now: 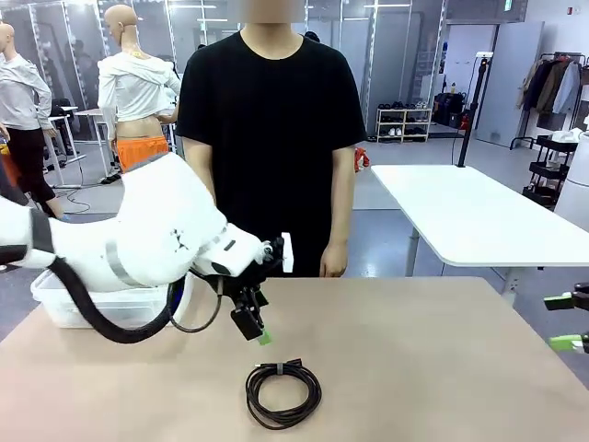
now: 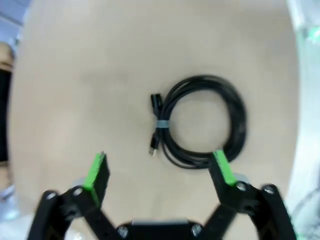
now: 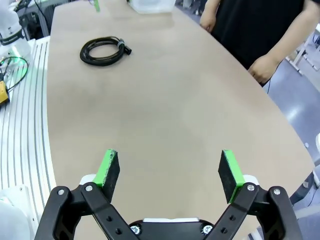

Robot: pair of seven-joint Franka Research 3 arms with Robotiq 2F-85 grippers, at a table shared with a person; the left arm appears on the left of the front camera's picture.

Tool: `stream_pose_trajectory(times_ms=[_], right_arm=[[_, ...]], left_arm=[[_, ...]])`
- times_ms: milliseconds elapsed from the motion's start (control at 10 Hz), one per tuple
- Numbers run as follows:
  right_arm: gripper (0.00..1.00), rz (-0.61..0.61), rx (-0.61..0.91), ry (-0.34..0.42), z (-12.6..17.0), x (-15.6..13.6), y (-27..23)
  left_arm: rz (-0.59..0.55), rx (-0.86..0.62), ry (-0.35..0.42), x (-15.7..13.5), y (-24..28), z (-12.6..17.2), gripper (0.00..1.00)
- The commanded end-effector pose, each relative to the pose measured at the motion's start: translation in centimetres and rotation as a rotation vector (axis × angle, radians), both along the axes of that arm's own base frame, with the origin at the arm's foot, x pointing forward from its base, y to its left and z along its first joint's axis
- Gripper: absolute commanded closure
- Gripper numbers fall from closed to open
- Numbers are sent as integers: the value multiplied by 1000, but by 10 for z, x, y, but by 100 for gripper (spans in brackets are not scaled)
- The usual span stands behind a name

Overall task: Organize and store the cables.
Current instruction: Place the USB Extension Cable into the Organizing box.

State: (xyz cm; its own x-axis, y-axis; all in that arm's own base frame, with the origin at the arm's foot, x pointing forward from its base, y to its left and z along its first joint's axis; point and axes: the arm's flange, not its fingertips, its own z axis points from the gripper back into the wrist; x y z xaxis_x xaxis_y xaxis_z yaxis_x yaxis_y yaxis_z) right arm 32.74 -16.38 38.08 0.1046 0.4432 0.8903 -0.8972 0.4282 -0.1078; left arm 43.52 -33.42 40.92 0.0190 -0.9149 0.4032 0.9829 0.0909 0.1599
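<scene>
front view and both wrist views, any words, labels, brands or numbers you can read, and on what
None can be read.
The coiled cable carries a small pale band; no print on it is legible.
A green sign near the ceiling is too small to read.
Neither the white bin nor the left end effector shows any lettering.

Even, bright overhead light; ceiling strips show at the far back of the front view. Shadows on the counter (image 1: 442,368) are soft and faint. The left wrist view is blurred throughout: the cable (image 2: 202,122) and the left tool (image 2: 160,172) have smeared outlines. The right wrist view is sharp, with wide-angle bending of the counter edges. No strong glare.
</scene>
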Motion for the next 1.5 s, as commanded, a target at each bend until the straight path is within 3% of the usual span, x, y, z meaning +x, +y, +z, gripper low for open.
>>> stream_pose_trajectory(times_ms=[0, 100, 200, 300, 800, 1400], right_arm=[[0, 8, 53, -50, -28, -39, 27], [0, 12, 50, -70, -28, -39, 28], [0, 1, 26, -17, -5, -5, -5], [0, 1, 26, -17, -5, -5, -5], [0, 1, 26, -17, -5, -5, -5], [0, 1, 26, -17, -5, -5, -5]], left_arm=[[28, 76, -7, 23, -19, -6, 0], [48, 90, 11, 27, -18, -17, 0], [2, 60, 93, 23, -17, -17, 0], [19, 76, 1, 18, -7, -20, 0], [19, 76, 1, 18, -7, -20, 0], [75, 212, 144, 30, -58, -76, 0]])
